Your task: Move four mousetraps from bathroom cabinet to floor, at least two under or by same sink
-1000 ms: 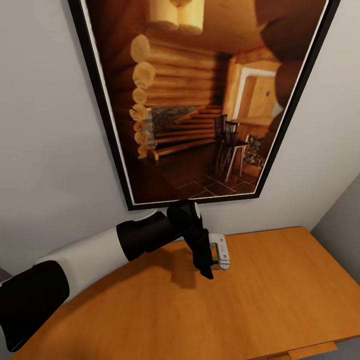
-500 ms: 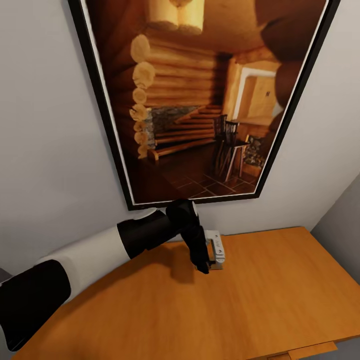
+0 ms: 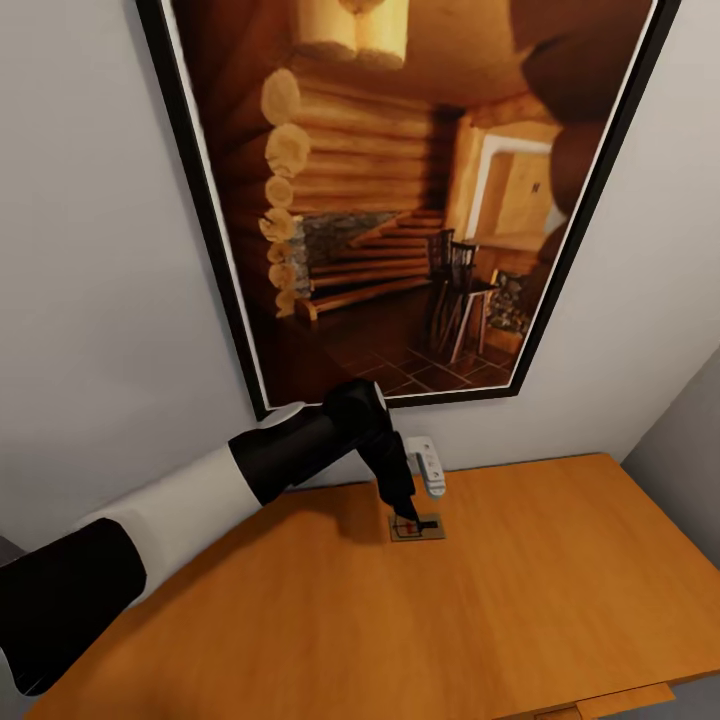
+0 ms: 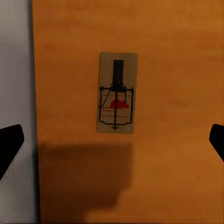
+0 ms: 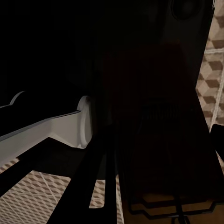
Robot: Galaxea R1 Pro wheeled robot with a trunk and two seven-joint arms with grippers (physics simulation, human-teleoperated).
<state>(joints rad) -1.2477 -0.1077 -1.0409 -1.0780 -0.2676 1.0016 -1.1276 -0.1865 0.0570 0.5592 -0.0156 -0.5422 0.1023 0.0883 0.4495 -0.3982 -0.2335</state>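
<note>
One mousetrap [image 3: 416, 527], a small flat wooden rectangle with thin wire parts and a red mark, lies on the orange-brown cabinet [image 3: 560, 590] top close to the wall. My left gripper [image 3: 415, 495] hangs just above it, open and holding nothing. In the left wrist view the mousetrap [image 4: 117, 93] lies flat on the cabinet [image 4: 177, 177], with one black fingertip [image 4: 9, 149] at each side edge, far apart. The right wrist view is dark. One fingertip [image 5: 218, 136] shows at its edge, with the cube-patterned bathroom floor [image 5: 37, 198] beyond.
A large black-framed picture [image 3: 400, 200] of a log cabin hangs on the grey wall right behind the cabinet. A second wall [image 3: 690, 450] closes the corner at the cabinet's right end. In the right wrist view a white curved edge [image 5: 70, 128] crosses the dark.
My left gripper has risen and drawn back toward the wall. The mousetrap it was covering now shows on the cabinet top.
</note>
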